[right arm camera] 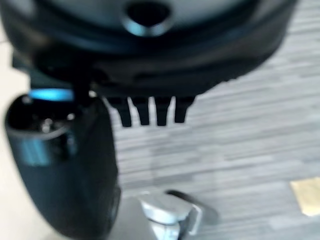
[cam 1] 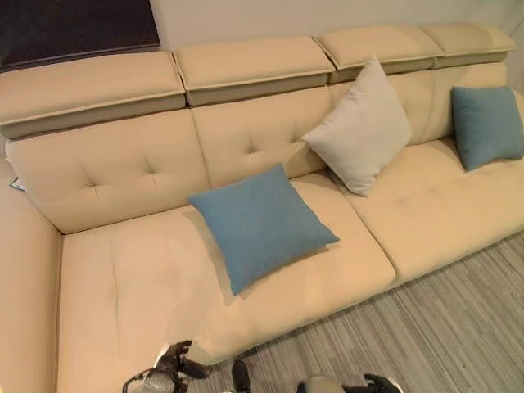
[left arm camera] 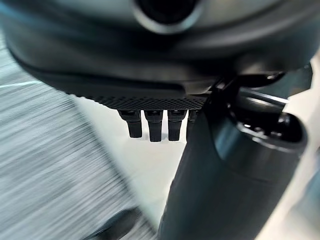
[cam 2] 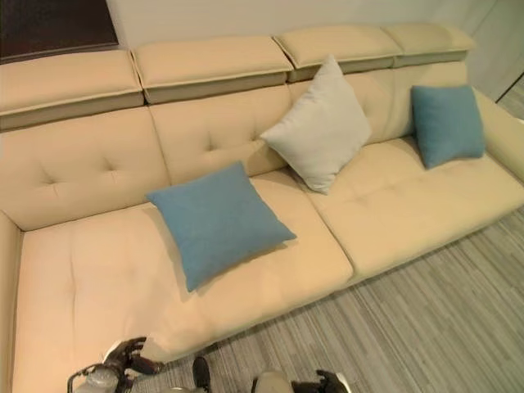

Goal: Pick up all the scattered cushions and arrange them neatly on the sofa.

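At the lower left edge of the left eye view the left hand (cam 1: 173, 363) hangs over the front edge of the sofa (cam 1: 147, 278), low by the seat's corner. In its wrist view its fingers (left arm camera: 155, 127) point out straight in a row with the thumb beside them, and nothing lies between them; pale sofa fabric and striped grey floor (left arm camera: 45, 170) show past them.

On the beige sofa, a blue cushion (cam 1: 260, 223) lies tilted on the left seat, one corner pointing at the backrest, its lower edge near the front of the seat. Just right of it, a light grey cushion (cam 1: 360, 127) stands on a corner and leans against the backrest, above the seam between two seat pads. Further right, well apart from the others, a second blue cushion (cam 1: 486, 124) leans upright against the backrest near the sofa's right end.

At the bottom right edge the right hand (cam 1: 378, 383) hangs above the floor. Its wrist view shows its fingers (right arm camera: 150, 112) straight and empty, with the thumb alongside and striped floor beyond.
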You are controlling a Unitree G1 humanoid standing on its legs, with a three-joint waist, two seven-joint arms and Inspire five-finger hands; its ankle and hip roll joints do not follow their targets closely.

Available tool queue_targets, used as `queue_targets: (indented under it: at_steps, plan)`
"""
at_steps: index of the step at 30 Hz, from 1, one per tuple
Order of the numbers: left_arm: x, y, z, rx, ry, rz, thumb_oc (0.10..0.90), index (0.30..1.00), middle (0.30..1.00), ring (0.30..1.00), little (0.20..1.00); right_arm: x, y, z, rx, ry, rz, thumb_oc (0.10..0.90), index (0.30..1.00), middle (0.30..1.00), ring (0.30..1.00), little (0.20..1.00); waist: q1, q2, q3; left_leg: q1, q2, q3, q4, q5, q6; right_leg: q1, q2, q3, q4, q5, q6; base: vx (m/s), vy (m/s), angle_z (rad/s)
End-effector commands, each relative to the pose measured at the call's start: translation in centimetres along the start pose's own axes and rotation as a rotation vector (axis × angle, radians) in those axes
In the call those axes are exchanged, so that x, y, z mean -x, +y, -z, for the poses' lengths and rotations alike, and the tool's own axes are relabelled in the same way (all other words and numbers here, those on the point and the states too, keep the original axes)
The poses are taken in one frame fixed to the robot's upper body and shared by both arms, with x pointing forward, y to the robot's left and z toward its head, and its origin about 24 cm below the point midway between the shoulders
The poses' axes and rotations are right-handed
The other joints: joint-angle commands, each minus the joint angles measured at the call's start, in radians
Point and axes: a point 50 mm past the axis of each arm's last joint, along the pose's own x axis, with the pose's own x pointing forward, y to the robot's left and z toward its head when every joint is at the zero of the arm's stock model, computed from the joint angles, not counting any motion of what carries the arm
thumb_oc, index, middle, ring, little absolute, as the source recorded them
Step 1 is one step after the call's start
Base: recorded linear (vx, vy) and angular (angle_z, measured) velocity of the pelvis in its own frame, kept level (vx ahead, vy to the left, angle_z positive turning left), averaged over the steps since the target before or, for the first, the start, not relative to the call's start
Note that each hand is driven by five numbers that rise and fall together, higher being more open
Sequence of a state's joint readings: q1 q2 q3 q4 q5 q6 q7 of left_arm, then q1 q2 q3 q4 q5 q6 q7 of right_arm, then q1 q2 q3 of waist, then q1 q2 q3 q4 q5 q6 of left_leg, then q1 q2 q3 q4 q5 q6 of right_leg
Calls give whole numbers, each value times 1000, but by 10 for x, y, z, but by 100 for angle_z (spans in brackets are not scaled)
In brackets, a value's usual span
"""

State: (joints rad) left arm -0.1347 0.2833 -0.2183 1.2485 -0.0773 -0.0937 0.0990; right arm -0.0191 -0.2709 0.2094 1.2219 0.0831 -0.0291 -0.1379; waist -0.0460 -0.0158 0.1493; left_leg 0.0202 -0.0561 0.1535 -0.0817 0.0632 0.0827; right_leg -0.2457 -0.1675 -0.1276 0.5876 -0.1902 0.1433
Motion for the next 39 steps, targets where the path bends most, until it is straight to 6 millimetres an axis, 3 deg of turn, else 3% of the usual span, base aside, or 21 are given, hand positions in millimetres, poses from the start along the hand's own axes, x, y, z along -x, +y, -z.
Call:
queue_targets:
  at_steps: [1, 5, 6, 15, 18, 19, 22, 26, 28, 29, 30, 31, 32, 33, 34, 37, 38, 39]
  plan:
    - [3, 14, 18, 49, 47, -53, 800, 900, 900, 900, 900, -5, -23, -33, 21, -94, 64, 800, 900, 900, 900, 900, 13, 15, 53, -42, 36, -23, 88, -126, -57, 147, 35, 22, -321, 106, -24, 175, -79, 41]
    - [4, 15, 19, 73, 51, -64, 800, 900, 900, 900, 900, -5, -23, -32, 9, -91, 64, 800, 900, 900, 900, 900, 1, 0, 60, -12, 28, -47, 89, -143, -66, 129, 26, 70, -467, 161, -8, 130, -112, 30]
    - [4, 16, 20, 92, 52, -73, 800, 900, 900, 900, 900, -5, -23, -30, 4, -85, 67, 800, 900, 900, 900, 900, 5, -14, 56, -8, 21, -50, 97, -152, -70, 156, 18, 70, -517, 175, -1, 73, -114, 24]
    - [5, 16, 22, 143, 47, -85, 800, 900, 900, 900, 900, -4, -29, -19, -12, -64, 91, 800, 900, 900, 900, 900, 22, -29, 3, 37, 52, -57, 21, -118, -104, 266, 54, 30, -638, 179, -21, 61, -141, 6]
    - [4, 18, 15, 179, 17, -99, 800, 900, 900, 900, 900, -4, -36, -20, -32, -74, 118, 800, 900, 900, 900, 900, 22, -32, -4, 44, 67, -60, -2, -103, -117, 290, 65, 12, -669, 178, -23, 17, -144, 4]
    - [2, 10, -6, 211, -61, -106, 800, 900, 900, 900, 900, -4, -44, -24, -69, -92, 152, 800, 900, 900, 900, 900, 24, -35, -5, 41, 75, -62, -6, -95, -124, 297, 70, 0, -675, 174, -26, 1, -85, 6]
    - [3, 12, -3, 208, -62, -124, 800, 900, 900, 900, 900, -3, -57, -28, -97, -124, 192, 800, 900, 900, 900, 900, 21, -39, -8, 38, 84, -66, -6, -91, -132, 301, 75, -4, -675, 166, -29, 15, -128, 8]
    - [2, 14, -42, 250, -210, -170, 800, 900, 900, 900, 900, 8, -117, -65, -92, -293, 380, 800, 900, 900, 900, 900, 10, -43, -12, 45, 101, -57, -6, -90, -146, 309, 88, -14, -675, 155, -32, 31, -95, 2]
    - [4, 16, -53, 276, -266, -175, 800, 900, 900, 900, 900, 17, -140, -82, -86, -365, 446, 800, 900, 900, 900, 900, 6, -39, -13, 47, 106, -54, -6, -90, -150, 310, 91, -16, -675, 150, -32, 28, -48, 2]
    - [4, 16, -53, 276, -266, -174, 800, 900, 900, 900, 900, 17, -140, -82, -86, -364, 447, 800, 900, 900, 900, 900, 6, -39, -13, 47, 106, -54, -6, -91, -150, 310, 91, -17, -675, 150, -32, 26, -56, 2]
    - [7, 18, -66, 315, -329, -179, 800, 900, 900, 900, 900, 25, -157, -99, -82, -427, 503, 800, 900, 900, 900, 900, 6, -34, -11, 44, 110, -53, -6, -89, -154, 309, 93, -20, -675, 148, -32, 14, -41, 2]
    - [7, 18, -66, 315, -329, -179, 800, 900, 900, 900, 900, 25, -157, -99, -82, -427, 503, 800, 900, 900, 900, 900, 5, -33, -10, 44, 110, -53, -6, -89, -154, 309, 93, -20, -675, 148, -32, 4, -76, 5]
    - [11, 21, -80, 361, -395, -181, 800, 900, 900, 900, 900, 35, -171, -120, -95, -509, 551, 800, 900, 900, 900, 900, 6, -28, -5, 36, 114, -55, -6, -85, -159, 302, 95, -26, -675, 146, -33, -10, -35, 6]
    - [11, 21, -80, 361, -394, -180, 800, 900, 900, 900, 900, 35, -171, -120, -95, -508, 551, 800, 900, 900, 900, 900, 5, -27, -5, 35, 114, -56, -6, -85, -159, 301, 95, -26, -675, 146, -33, -9, -89, 8]
    - [15, 21, -91, 405, -449, -174, 800, 900, 900, 900, 900, 45, -180, -141, -129, -592, 579, 800, 900, 900, 900, 900, 7, -23, 0, 23, 117, -60, -6, -81, -162, 291, 97, -31, -675, 145, -33, -14, -67, 10]
    - [20, 21, -105, 451, -510, -167, 800, 900, 900, 900, 900, 52, -182, -157, -189, -662, 584, 800, 900, 900, 900, 900, 9, -16, 7, 6, 121, -62, -6, -76, -167, 277, 100, -38, -675, 143, -35, -30, -74, 10]
    - [26, 21, -121, 500, -577, -165, 800, 900, 900, 900, 900, 58, -179, -175, -298, -745, 562, 800, 900, 900, 900, 900, 13, -7, 19, -12, 123, -65, -6, -70, -173, 261, 99, -46, -675, 143, -36, -26, -62, 13]
    - [26, 21, -121, 501, -577, -166, 800, 900, 900, 900, 900, 58, -179, -175, -298, -745, 562, 800, 900, 900, 900, 900, 12, -7, 18, -13, 124, -65, -6, -70, -173, 260, 99, -46, -675, 143, -36, -44, -87, 16]
